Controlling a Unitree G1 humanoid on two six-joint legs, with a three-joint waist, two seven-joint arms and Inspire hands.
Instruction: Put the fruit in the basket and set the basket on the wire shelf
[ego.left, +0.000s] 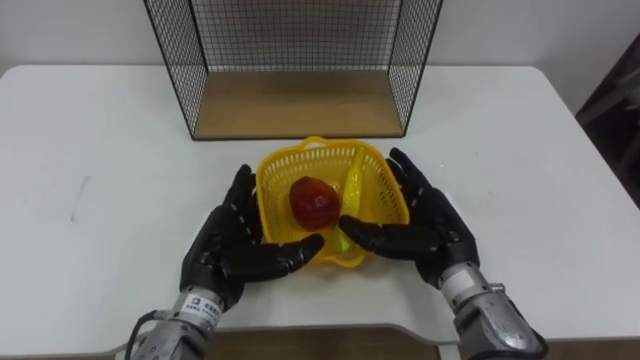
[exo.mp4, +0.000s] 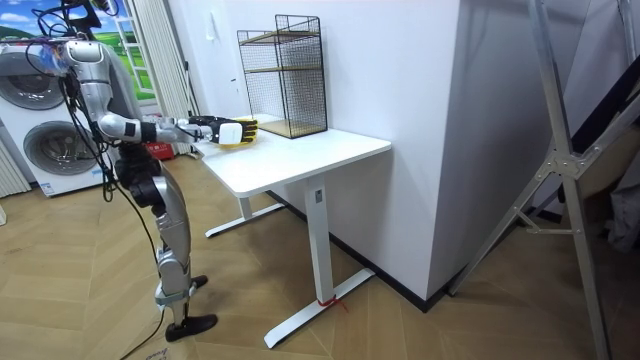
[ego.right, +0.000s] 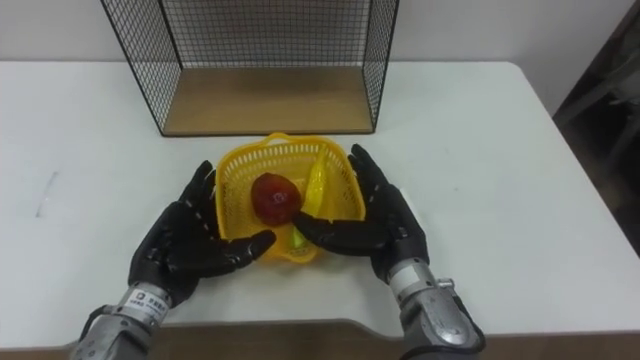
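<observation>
Left hand (ego.left: 225, 250) and right hand (ego.left: 425, 230), fingers straight, flank basket (ego.left: 283, 163); banana (ego.left: 352, 190) inside points toward wire shelf (ego.left: 300, 105).

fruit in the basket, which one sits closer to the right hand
The yellow banana: it lies along the right side of the basket, next to the right hand, while the red apple sits nearer the middle.

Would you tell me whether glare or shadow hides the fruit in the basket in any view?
Left eye view: light even, no glare beyond a small highlight on the red fruit; the yellow fruit stands out little against the yellow basket. Room view: brightly lit, the basket too far off to show fruit.
</observation>
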